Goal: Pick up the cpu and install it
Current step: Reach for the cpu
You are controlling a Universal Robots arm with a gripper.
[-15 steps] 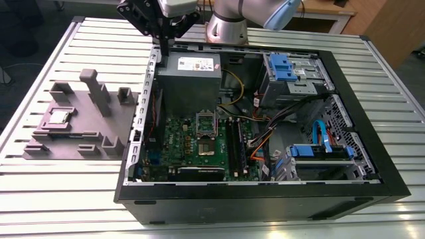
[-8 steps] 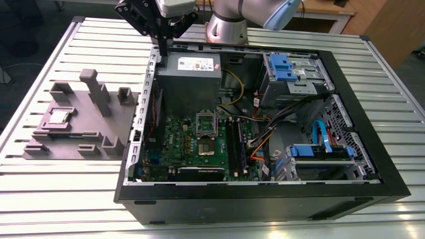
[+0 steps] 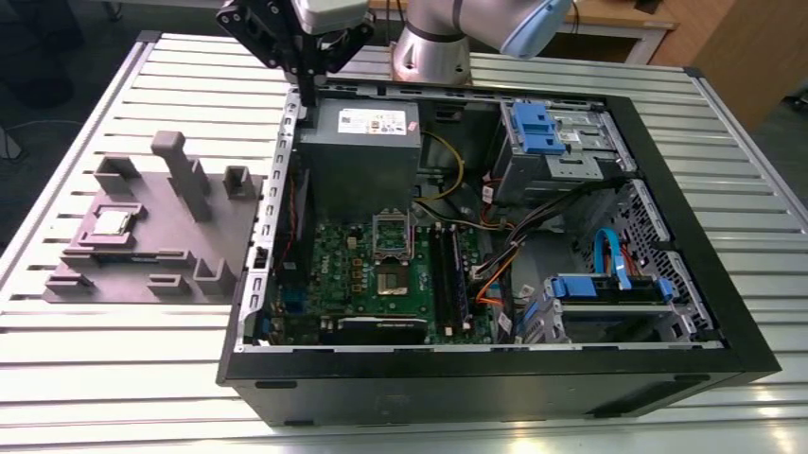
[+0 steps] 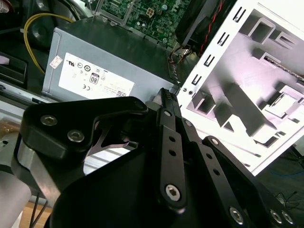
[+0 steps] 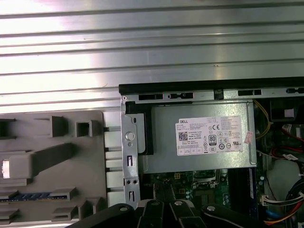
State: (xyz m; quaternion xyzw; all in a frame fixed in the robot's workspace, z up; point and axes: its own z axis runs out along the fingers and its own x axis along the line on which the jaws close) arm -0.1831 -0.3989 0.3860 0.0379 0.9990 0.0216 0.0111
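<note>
Silvery square cpu [image 3: 114, 222] lies flat in grey moulded tray [image 3: 139, 267], well apart from the jaws; gripper [image 3: 306, 95] closed, empty, above black case [image 3: 505, 378] rim, smooth grey metal box [image 3: 360, 147] just beside.

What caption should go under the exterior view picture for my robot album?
Gripper hovers over the open computer case's far edge; the cpu sits in the grey tray beside the case.

One cpu [image 3: 114, 222], one grey moulded tray [image 3: 132, 274], one open computer case [image 3: 480, 378], one slatted metal table [image 3: 114, 378], all counted in the exterior view. Inside the case: one grey power supply box [image 3: 360, 156] with one white label [image 3: 374, 120], one green motherboard [image 3: 347, 274], one socket frame [image 3: 392, 235], two blue drive brackets [image 3: 533, 128]. One robot arm [image 3: 436, 38], one gripper [image 3: 307, 90].
</note>
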